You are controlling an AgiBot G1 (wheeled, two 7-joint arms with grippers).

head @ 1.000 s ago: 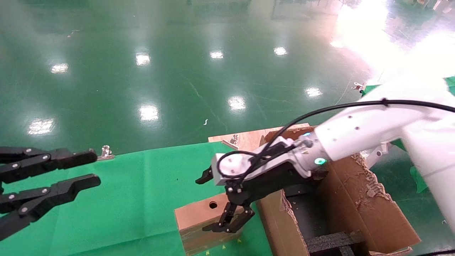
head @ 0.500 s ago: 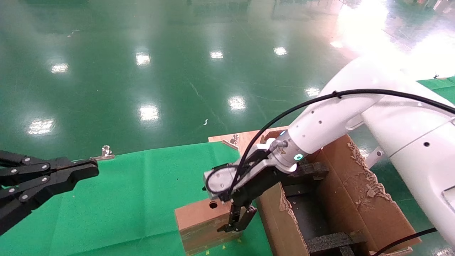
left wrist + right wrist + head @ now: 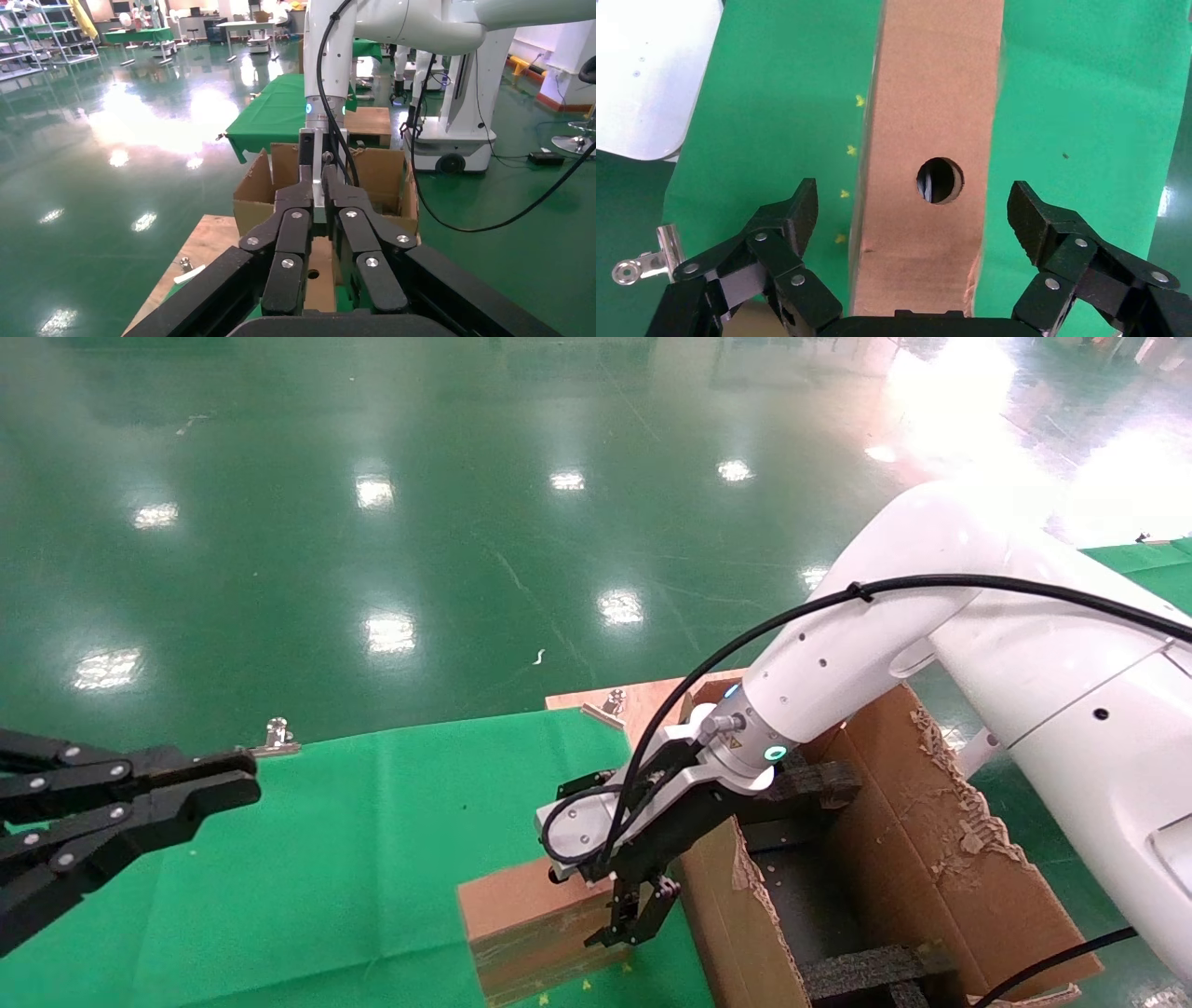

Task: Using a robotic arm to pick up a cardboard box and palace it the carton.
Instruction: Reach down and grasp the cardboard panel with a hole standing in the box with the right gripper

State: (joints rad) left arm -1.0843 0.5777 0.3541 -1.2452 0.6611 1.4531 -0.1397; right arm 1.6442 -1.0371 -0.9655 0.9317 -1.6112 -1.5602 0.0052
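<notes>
Lower centre, the right gripper (image 3: 916, 210) gapes wide astride the cardboard box (image 3: 930, 112) (left gripper (image 3: 200, 794) closed, far left)

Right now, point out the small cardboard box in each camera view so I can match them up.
Head view: the cardboard box lies on the green cloth near the bottom centre, beside the carton, under the right gripper.
Left wrist view: only a sliver of the box shows between the left gripper's fingers.
Right wrist view: the box runs down the centre between the open fingers.
Shared landmark: its round hole, hidden in the head view.
</notes>
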